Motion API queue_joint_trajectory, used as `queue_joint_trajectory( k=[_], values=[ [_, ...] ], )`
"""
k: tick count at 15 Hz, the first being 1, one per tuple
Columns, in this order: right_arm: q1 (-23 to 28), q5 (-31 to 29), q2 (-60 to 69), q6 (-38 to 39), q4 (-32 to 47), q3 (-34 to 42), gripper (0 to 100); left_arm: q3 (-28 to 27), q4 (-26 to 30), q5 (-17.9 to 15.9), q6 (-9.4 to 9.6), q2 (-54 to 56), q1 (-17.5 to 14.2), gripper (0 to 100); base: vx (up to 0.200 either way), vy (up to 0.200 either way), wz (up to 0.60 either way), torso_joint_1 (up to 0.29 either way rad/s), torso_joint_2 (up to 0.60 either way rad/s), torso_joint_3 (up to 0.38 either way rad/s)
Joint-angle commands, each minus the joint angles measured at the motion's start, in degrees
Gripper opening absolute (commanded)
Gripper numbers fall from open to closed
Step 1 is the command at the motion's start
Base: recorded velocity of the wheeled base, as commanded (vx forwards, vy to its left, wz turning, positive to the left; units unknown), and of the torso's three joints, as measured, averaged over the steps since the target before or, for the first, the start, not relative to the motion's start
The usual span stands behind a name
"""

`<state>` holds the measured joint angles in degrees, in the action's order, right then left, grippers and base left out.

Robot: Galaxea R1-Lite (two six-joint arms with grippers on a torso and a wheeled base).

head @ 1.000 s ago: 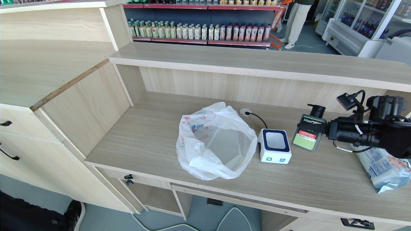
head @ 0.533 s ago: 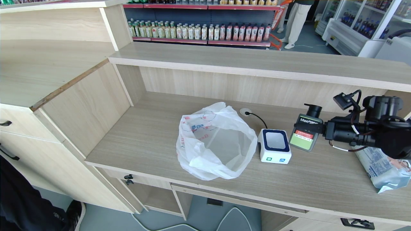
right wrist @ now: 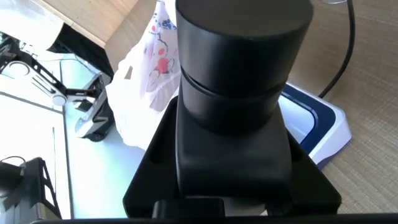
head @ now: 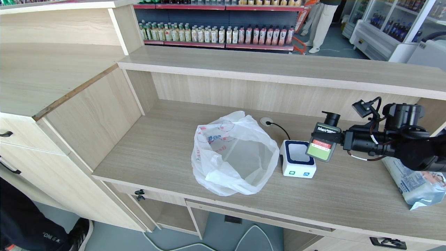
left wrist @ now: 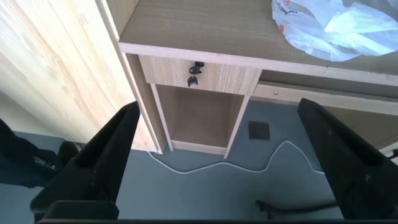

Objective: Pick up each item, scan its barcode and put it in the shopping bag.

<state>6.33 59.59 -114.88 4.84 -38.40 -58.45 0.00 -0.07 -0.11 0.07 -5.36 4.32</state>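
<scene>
Moved: right arm has carried the bottle [head: 320, 149] leftward, away from the tabletop's right end; in the head view it now overlaps the scanner's right rim instead of standing clear of it. Bag, scanner and pack have stayed put.
Right pincer [head: 335, 138]: pinching the bottle from its right side and holding it in the air above the tabletop [head: 163, 153].
Bottle: long axis runs roughly upright, with the black cap on top and the green label facing my head camera. I cannot tell where the barcode sits.
Key relation: scanner [head: 297, 158] lies just left of and below the bottle, window facing up. Shopping bag [head: 231, 153] stands open beyond it, further left, mid-tabletop.
Left pincer [left wrist: 217, 162]: fingers spread, nothing between them, hanging low in front of the tabletop's front edge near the drawer; the right arm is far nearer the scanner.
Waiting: a pale pack [head: 414, 183] lies at the tabletop's right end.
Next, likely: a short leftward shift, and perhaps a roll, to bring the code over the window.
</scene>
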Motion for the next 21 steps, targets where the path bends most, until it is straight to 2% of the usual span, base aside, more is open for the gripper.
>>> queue_joint_trajectory(
  k=[1, 3, 5, 7, 8, 9, 10, 12, 13, 16, 19, 21],
  values=[
    [0.0, 0.0, -0.69, -0.01, 0.08, -0.34, 0, 0.0, -0.01, 0.02, 0.01, -0.09, -0.01, 100, 0.0, 0.0, 0.0, 0.0, 0.0, 0.0],
    [-0.97, -1.4, 3.18, -0.97, 0.08, 0.18, 0, 0.0, -0.01, -0.07, 0.01, -0.09, -0.01, 100, 0.0, 0.0, 0.0, 0.0, 0.0, 0.0],
    [-2.81, -9.75, 13.11, -3.26, 0.61, 3.61, 0, 0.0, -0.01, -0.07, 0.01, -0.09, -0.01, 100, 0.0, 0.0, 0.0, 0.0, 0.0, 0.0],
    [-3.34, -11.34, 15.66, -3.35, 0.78, 4.66, 0, 0.0, -0.01, 0.02, 0.01, -0.09, -0.01, 100, 0.0, 0.0, 0.0, 0.0, 0.0, 0.0],
    [-6.06, -16.78, 28.4, -11.96, -0.27, 13.89, 0, 0.0, -0.01, 0.02, 0.1, -0.09, -0.01, 100, 0.0, 0.0, 0.0, 0.0, 0.0, 0.0],
    [-5.98, -20.3, 28.66, -16.27, -0.36, 14.6, 0, 0.0, -0.01, 0.02, 0.01, -0.09, -0.01, 100, 0.0, 0.0, 0.0, 0.0, 0.0, 0.0],
    [-7.47, -29.27, 29.1, -16.35, 1.49, 14.33, 0, 0.0, -0.01, -0.07, 0.01, -0.09, -0.01, 100, 0.0, 0.0, 0.0, 0.0, 0.0, 0.0],
    [-14.85, -57.39, 29.37, -13.98, 8.34, 9.67, 0, 0.0, -0.01, -0.07, 0.01, -0.09, -0.01, 100, 0.0, 0.0, 0.0, 0.0, 0.0, 0.0],
    [-18.19, -63.72, 29.37, -11.78, 9.13, 8.44, 0, 0.0, -0.01, 0.02, 0.1, -0.09, -0.01, 100, 0.0, 0.0, 0.0, 0.0, 0.0, 0.0],
    [-22.59, -64.25, 29.72, -12.49, 9.13, 8.27, 0, 0.0, -0.01, -0.07, 0.01, -0.09, -0.01, 100, 0.0, 0.0, 0.0, 0.0, 0.0, 0.0],
    [-23.55, -63.81, 29.45, -15.83, 9.31, 8.27, 0, 0.0, -0.01, -0.07, 0.01, -0.09, -0.01, 100, 0.0, 0.0, 0.0, 0.0, 0.0, 0.0],
    [-23.82, -59.76, 29.81, -15.74, 9.13, 8.44, 0, 0.0, -0.01, 0.02, 0.01, -0.09, -0.01, 100, 0.0, 0.0, 0.6, 0.0, 0.0, 0.002]
  ],
)
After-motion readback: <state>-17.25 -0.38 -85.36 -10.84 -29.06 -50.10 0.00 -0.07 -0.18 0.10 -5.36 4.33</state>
